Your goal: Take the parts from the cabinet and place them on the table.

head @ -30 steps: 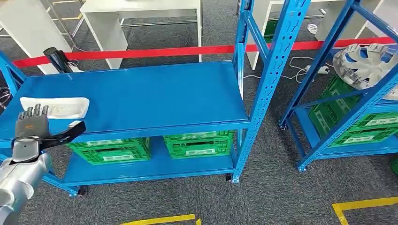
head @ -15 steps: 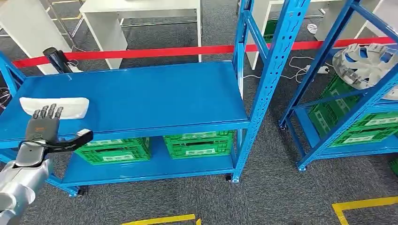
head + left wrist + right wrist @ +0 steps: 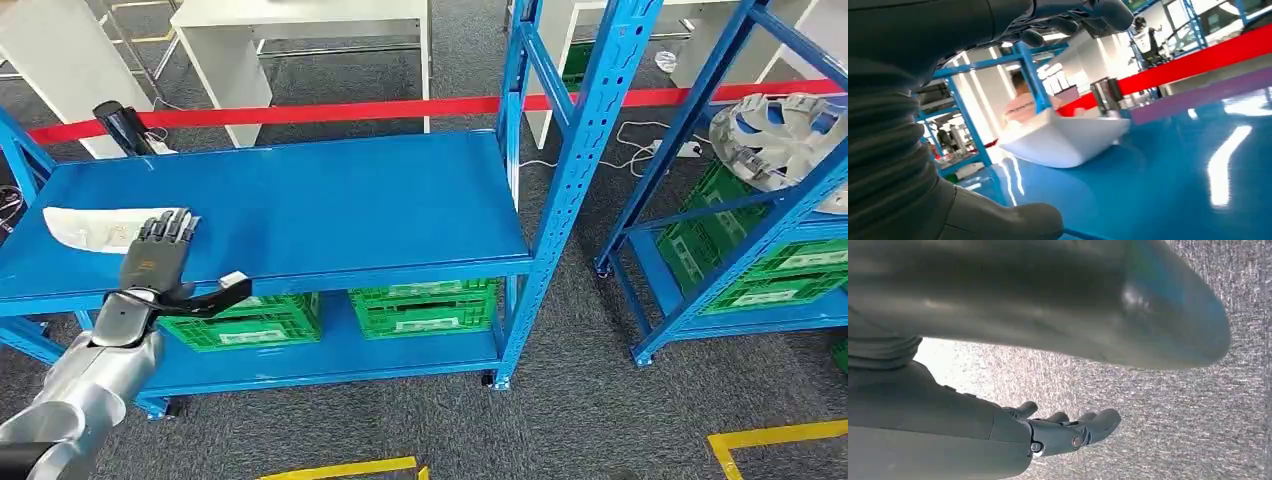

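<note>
A flat white part [image 3: 105, 228] lies at the left end of the blue rack's top shelf [image 3: 330, 205]; it also appears as a white tray-like shape [image 3: 1063, 140] in the left wrist view. My left hand [image 3: 165, 268] is open over the shelf's front edge, fingers straight and reaching the part's right end, thumb spread out to the right. It holds nothing. My right hand [image 3: 1068, 432] hangs over grey carpet with its fingers loosely extended and nothing in it. A round silver finned part [image 3: 785, 135] sits on the neighbouring rack at the far right.
Green crates [image 3: 425, 305] fill the lower shelf. A blue upright [image 3: 570, 190] stands at the shelf's right end. A red barrier tape [image 3: 300, 112] runs behind the rack, with white tables [image 3: 300, 30] beyond. A black cylindrical object [image 3: 120, 125] stands at the back left corner.
My left hand has moved right and forward along the shelf's front edge, from the left end of the white part to its right end. It stays open. The part has not moved.
</note>
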Tool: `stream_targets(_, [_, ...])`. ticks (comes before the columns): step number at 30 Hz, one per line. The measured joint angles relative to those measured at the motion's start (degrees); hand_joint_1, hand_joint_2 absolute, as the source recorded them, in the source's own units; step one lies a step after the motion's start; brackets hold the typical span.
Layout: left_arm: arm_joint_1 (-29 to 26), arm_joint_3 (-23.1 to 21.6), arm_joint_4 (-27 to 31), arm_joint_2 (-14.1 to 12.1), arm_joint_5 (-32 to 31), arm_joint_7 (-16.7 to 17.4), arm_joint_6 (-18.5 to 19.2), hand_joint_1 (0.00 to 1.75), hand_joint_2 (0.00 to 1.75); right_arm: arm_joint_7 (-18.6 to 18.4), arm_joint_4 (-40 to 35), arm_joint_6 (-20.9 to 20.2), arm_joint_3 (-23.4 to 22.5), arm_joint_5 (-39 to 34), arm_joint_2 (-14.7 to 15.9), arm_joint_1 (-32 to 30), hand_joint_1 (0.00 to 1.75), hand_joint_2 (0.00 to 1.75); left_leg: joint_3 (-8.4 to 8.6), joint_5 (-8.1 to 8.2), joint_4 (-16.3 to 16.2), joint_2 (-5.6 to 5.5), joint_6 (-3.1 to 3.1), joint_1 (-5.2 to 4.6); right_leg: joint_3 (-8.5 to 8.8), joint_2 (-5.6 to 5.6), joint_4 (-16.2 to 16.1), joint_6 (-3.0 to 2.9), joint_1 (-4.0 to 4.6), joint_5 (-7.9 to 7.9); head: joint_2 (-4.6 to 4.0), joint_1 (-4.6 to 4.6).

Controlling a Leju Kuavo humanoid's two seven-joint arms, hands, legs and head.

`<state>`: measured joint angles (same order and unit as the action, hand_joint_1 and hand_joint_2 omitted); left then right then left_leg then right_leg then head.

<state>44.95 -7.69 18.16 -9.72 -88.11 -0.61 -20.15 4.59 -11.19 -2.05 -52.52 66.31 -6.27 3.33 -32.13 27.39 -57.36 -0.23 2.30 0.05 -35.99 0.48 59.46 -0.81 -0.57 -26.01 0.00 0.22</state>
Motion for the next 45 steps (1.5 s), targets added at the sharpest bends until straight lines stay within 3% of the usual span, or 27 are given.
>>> stream_targets(12, [2.13, -0.87, -0.02, 3.04, 0.04, 4.22, 1.33, 0.0, 1.75, -0.42, 0.0, 0.07, -0.07, 0.37, -0.26, -0.06, 0.0, 0.0, 0.01, 0.04, 0.0, 0.03, -0.04, 0.0, -0.01, 0.05, 0.0, 0.0, 0.01, 0.0, 0.0, 0.0])
stream_targets(16, [3.24, -0.87, -0.17, 3.06, 0.09, 9.01, 5.97, 0.0, 1.75, -0.33, 0.0, 0.04, -0.07, 0.68, -0.33, -0.07, 0.0, 0.0, 0.0, 0.04, 0.0, 0.03, -0.04, 0.0, 0.0, 0.04, 0.0, 0.01, 0.01, 0.0, 0.0, 0.0])
stream_targets(23, [5.02, -0.85, -0.72, 2.1, 0.02, 13.4, 11.18, 0.0, 1.75, -0.33, 0.0, 0.07, -0.17, 0.74, -0.33, -0.07, 0.0, 0.0, 0.0, 0.04, 0.0, 0.02, -0.05, 0.0, 0.0, 0.03, 0.0, 0.01, 0.01, 0.0, 0.0, 0.0])
stream_targets(27, [5.2, -0.83, -1.12, 1.59, 0.02, 13.99, 14.05, 0.0, 1.75, -0.31, 0.0, 0.09, -0.22, 0.85, -0.33, -0.07, 0.0, 0.0, 0.0, 0.04, 0.0, 0.02, -0.05, 0.0, 0.0, 0.03, 0.0, 0.01, 0.01, 0.0, 0.0, 0.0])
stream_targets(45, [4.59, -0.74, -2.38, 1.18, 0.02, 14.29, 15.01, 0.0, 1.75, -0.39, 0.0, 0.26, -0.77, 1.01, -0.33, 0.0, 0.0, 0.0, -0.01, 0.04, 0.0, 0.02, -0.05, 0.0, 0.01, 0.02, 0.0, 0.01, 0.01, -0.01, 0.0, 0.0])
